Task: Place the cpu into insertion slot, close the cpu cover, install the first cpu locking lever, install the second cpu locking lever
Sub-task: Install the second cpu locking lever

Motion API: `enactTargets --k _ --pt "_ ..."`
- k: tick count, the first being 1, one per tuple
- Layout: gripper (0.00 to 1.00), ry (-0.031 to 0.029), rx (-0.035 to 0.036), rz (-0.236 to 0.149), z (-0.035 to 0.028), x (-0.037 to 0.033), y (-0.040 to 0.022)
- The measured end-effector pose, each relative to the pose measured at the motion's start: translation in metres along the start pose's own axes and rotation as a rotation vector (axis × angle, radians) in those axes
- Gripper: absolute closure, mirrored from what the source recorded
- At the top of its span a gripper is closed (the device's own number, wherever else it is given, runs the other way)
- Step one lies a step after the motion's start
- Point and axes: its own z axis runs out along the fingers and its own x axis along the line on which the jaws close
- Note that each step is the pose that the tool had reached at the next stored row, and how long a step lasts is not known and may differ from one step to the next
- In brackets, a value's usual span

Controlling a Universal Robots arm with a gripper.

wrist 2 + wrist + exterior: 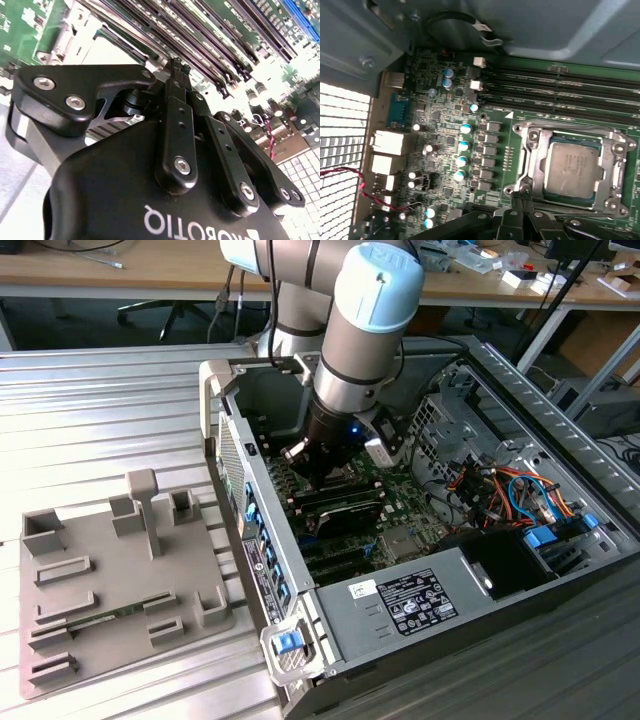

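Silvery-grey metal shows through the window of the cpu cover (572, 170): the cpu (571, 169) lies flat in the insertion slot (520, 165) on the green motherboard (440, 140), and the shiny frame is folded down over it. The chip is square, so no long axis to call; its edges run square with the frame and parallel to the long black memory slots (560, 95) just beside the socket.

Down comes the look from the exterior view: the arm (365, 330) reaches straight into the open computer case (560, 440), the end effector (318, 462) low over the board, deep between the case walls. The rear wall with its ports stands close on the exterior view's left; the drive bays and a bundle of coloured cables (500, 490) crowd the exterior view's right. Room is tight on both sides.

In the second wrist view the end effector (176, 65) has its black fingers (175, 125) drawn together to a narrow tip, closed, with nothing seen between them. In the first wrist view the fingertips (520, 197) sit right at the edge of the cover frame, by one corner; contact cannot be judged.

Outside the case, a grey fixture tray (120, 580) rests on the ribbed metal table (100, 410).
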Motion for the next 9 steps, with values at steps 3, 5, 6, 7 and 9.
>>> enactTargets --k 3,5,6,7,9 --pt "0.89 0.0001 -0.0001 0.0 -0.0001 0.0034 0.0005" --pt "0.89 0.0001 -0.0008 -0.004 0.0 0.0044 0.0006" --pt "0.89 0.0003 -0.001 -0.01 0.0001 0.0046 0.0006" --pt "0.89 0.0008 -0.0012 -0.022 0.0003 0.0052 0.0007" --pt "0.89 0.0011 -0.0013 -0.026 0.0019 0.0055 0.0009"
